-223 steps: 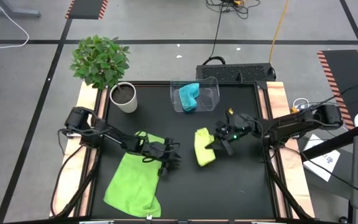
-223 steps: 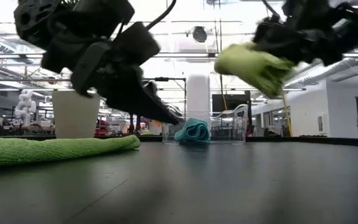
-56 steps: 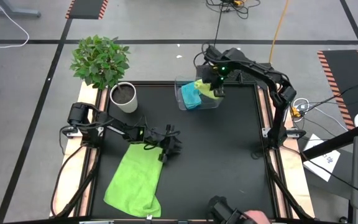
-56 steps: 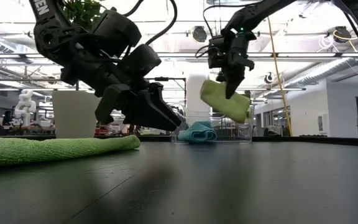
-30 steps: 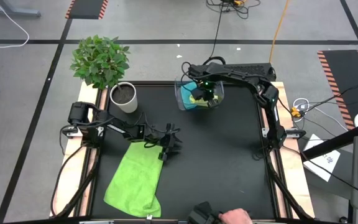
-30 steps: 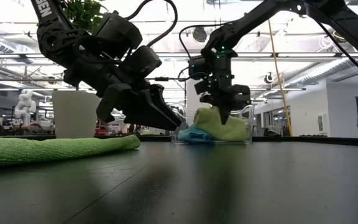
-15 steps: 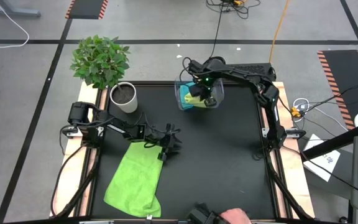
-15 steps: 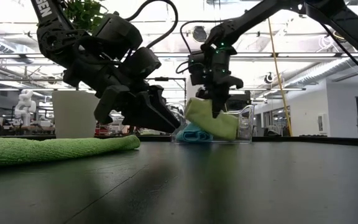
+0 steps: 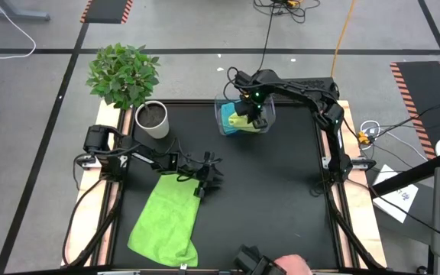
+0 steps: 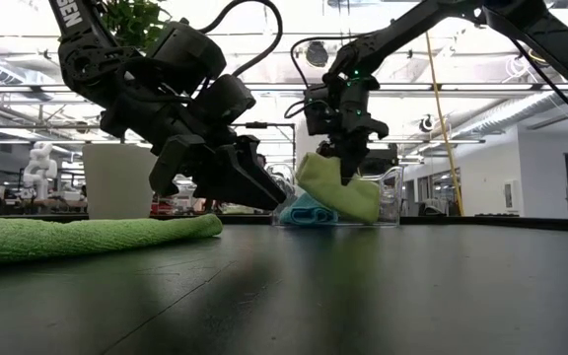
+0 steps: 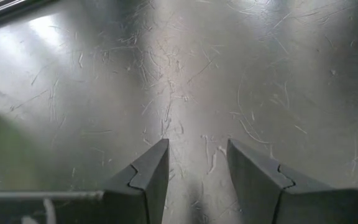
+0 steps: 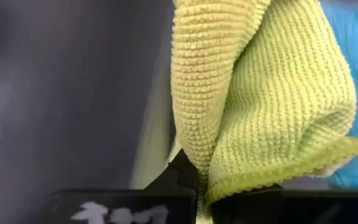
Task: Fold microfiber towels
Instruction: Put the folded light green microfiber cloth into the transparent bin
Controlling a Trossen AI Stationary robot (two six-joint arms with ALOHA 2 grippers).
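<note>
My right gripper (image 9: pixel 253 114) is over the clear plastic bin (image 9: pixel 264 107) at the table's far edge, shut on a folded lime-green towel (image 10: pixel 337 187). A turquoise towel (image 9: pixel 227 116) lies bunched in the bin's left part and also shows in the low view (image 10: pixel 302 211). The second lime-green towel (image 9: pixel 165 220) lies spread flat on the table at the near left. My left gripper (image 9: pixel 206 177) hovers open and empty just right of that towel's far corner. Its fingers (image 11: pixel 148 174) stand apart above bare table. My right gripper pinches the folded lime-green towel between its two fingers, at a bunched fold of several layers (image 12: pixel 205 163). The fingers come from above, pointing down. The towel hangs tilted below them, its lower end (image 10: pixel 365 209) down inside the bin beside the turquoise towel.
A potted plant in a white pot (image 9: pixel 152 119) stands at the far left corner. A person's hand (image 9: pixel 287 266) with a dark object shows at the table's near edge. Bare black table (image 9: pixel 281 198) lies between the arms and to the right.
My right gripper has risen a little inside the bin with the folded lime-green towel. The towel lay low and flat in the bin a second ago. Now it hangs tilted, its left end lifted above the turquoise towel.
</note>
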